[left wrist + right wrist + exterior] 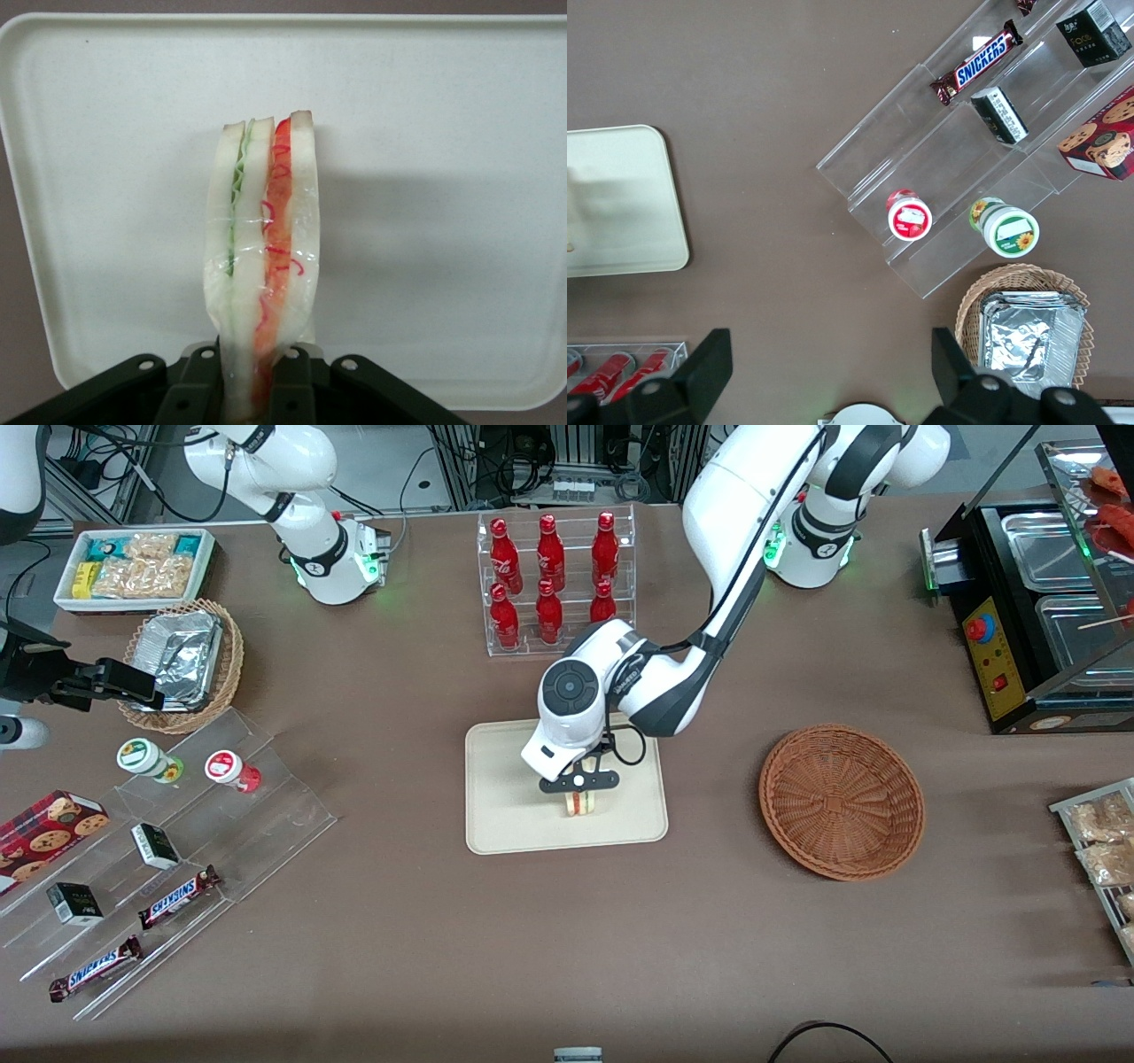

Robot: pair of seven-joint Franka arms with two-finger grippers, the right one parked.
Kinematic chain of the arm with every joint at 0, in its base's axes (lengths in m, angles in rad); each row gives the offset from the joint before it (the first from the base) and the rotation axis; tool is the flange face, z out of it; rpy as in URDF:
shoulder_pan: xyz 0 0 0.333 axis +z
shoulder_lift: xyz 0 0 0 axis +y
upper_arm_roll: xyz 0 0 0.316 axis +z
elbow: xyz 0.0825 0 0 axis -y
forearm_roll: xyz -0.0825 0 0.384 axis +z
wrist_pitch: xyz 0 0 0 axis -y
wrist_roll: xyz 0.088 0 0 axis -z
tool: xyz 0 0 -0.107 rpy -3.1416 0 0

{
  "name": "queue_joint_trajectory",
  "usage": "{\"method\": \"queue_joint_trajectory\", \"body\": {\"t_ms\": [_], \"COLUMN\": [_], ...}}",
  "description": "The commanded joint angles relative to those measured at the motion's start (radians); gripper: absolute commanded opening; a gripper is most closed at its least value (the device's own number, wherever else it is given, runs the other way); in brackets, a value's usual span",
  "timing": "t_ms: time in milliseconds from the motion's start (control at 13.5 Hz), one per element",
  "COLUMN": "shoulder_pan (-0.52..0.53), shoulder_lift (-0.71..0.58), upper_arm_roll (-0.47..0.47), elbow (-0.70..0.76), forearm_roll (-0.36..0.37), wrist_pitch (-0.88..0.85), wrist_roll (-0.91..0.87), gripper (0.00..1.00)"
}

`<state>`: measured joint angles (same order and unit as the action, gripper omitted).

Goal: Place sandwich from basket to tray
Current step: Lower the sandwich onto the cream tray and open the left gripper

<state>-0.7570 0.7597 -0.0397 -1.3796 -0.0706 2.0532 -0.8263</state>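
Hovering over the tray, the gripper has its fingers clamped on the sandwich, wedge hanging long-axis down just above the tray's bare surface, basket empty nearby.

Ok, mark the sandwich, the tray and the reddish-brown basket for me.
sandwich [262, 257]: left wrist view, on its cut edge, held in the end effector [255, 372].
tray [500, 788]: front view, bare surface.
basket [840, 802]: front view, woven bottom; nothing in it.
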Motion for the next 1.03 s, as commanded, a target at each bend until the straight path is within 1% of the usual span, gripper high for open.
{"method": "queue_joint_trajectory", "body": {"t_ms": [0,222,369,517,960], "shoulder_pan": [-0.013,-0.013,-0.013,-0.013,-0.027], "shoulder_lift": [0.026,0.038,0.041,0.049,0.066], "upper_arm_roll": [0.012,0.014,0.012,0.014,0.015], "elbow": [0.044,0.044,0.044,0.045,0.045], "forearm_roll": [-0.001,0.000,0.020,0.023,0.031], "wrist_pitch": [-0.021,-0.002,0.004,0.013,0.050], "wrist_roll": [-0.002,-0.005,-0.011,-0.016,-0.077], "gripper": [0.00,0.00,0.00,0.00,0.00]}}
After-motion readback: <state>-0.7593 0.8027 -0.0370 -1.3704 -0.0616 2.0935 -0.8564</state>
